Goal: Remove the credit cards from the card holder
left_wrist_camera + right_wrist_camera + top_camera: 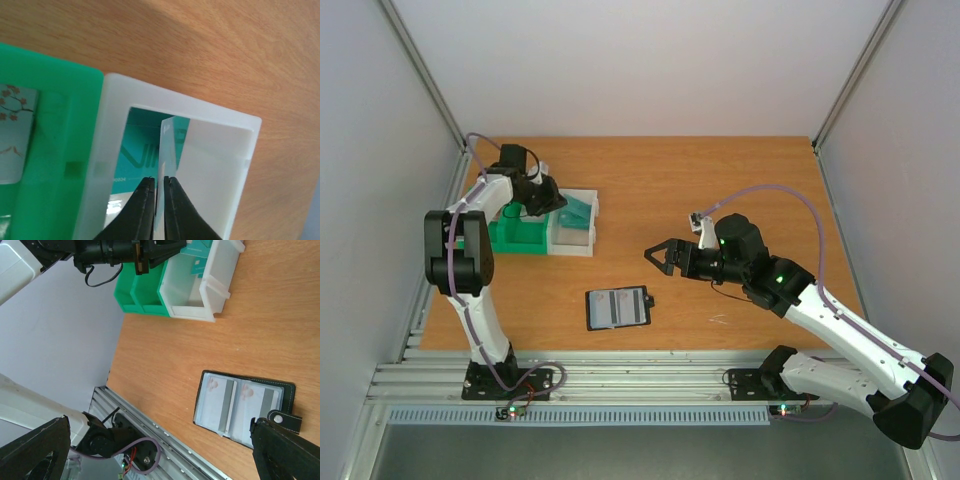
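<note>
Pinching a pale card point(169, 145) edge-on between its fingers, the left end effector point(159, 182) hangs over the white tray point(115, 95), where a teal card point(142, 150) leans at a slant. Beside it, the green tray point(65, 90) contains a blossom-printed card point(15, 125). The card holder point(618, 307) lies unfolded on the desk point(740, 180), well apart from both trays, with grey-striped cards point(222, 402) in its clear pockets. The right end effector point(660, 258) hovers nearby, fingers spread wide.
</note>
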You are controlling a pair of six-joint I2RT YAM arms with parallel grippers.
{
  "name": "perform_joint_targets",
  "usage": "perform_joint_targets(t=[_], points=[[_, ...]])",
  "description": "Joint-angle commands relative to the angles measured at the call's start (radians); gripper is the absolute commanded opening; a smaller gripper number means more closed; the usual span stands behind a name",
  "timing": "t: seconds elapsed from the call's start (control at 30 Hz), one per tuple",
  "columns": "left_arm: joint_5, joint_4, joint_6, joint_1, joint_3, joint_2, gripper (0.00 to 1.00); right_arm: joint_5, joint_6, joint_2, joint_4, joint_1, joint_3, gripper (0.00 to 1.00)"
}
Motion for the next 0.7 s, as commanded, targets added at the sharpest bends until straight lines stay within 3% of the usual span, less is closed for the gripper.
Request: perform_joint_targets(t=[0.0, 0.3, 0.43, 0.67], points=[[-0.047, 0.022, 0.004, 0.000, 0.030, 0.025, 0.10, 0.024, -0.015, -0.013, -0.014, -0.005, 0.030, 0.98], [-0.079, -0.008, 0.016, 0.000, 0.052, 0.025, 0.26, 0.026, -0.012, -0.010, -0.019, -0.008, 0.028, 0.98], [-0.091, -0.027, 0.018, 0.000, 0.064, 0.014, 0.37, 0.026, -0.009, -0.011, -0.027, -0.008, 0.029, 0.98], [-0.085, -0.056, 0.018, 0.000, 0.083, -0.033, 0.41, 0.025, -0.003, -0.017, -0.034, -0.009, 0.025, 0.98]])
